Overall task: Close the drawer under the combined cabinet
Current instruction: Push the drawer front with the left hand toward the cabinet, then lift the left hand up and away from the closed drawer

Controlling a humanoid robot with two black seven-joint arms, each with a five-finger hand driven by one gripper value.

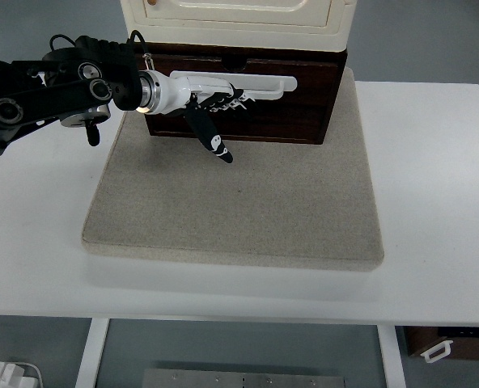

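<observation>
Top view: the left hand (223, 90) is laid flat against the front of the drawer (243, 113), fingers stretched out to the right, thumb pointing down and near, nothing grasped. The push step is judged to be in hand; a steady shove toward the far side is called for next. The drawer, dark brown wood, sits under the cream cabinet (238, 20) at the far edge of the grey mat (235, 210) on the white tabletop (434, 186). It appears nearly shut. Right arm is not seen.

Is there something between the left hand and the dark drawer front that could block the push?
Nothing visible does. The left hand lies flat across the dark drawer front, fingers extended along it, apparently against it. The beige mat before the drawer holds nothing.
</observation>
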